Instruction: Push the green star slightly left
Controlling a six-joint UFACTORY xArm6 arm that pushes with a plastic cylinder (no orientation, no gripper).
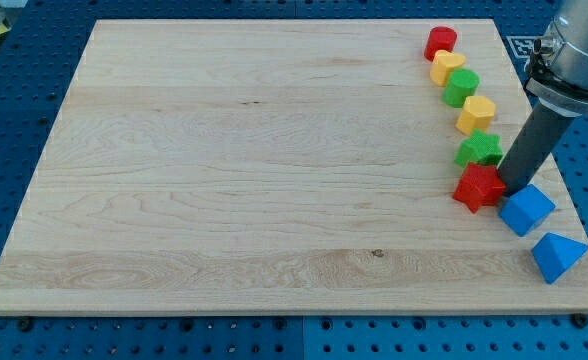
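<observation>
Blue triangle (pixel 558 255): seen lowest in the view, near the board's right corner, apart from the other blocks.
Blue cube (pixel 525 210): placed just above and to the left of the blue triangle, close to it; whether the two touch cannot be told.
Red star (pixel 478 187): found just left of the blue cube, directly below the green star and touching or nearly touching it.
Tip (pixel 512 189): set down between the red star and the blue cube, just below and right of the green star; no fingers are carried, only a plain dark rod, so nothing is held.
Green star (pixel 480 150): located near the board's right edge, above the red star and below a yellow block; its right side is partly hidden by the rod.
Yellow block (pixel 476 114): placed just above the green star, shape not clearly made out.
Green block (pixel 462 87): seen next up the line, rounded.
Upper yellow block (pixel 447 67): set against the green block.
Red block (pixel 440 43): farthest, at the line's top.
Board (pixel 224 160): pale wood, laid on a blue perforated table (pixel 14 120).
</observation>
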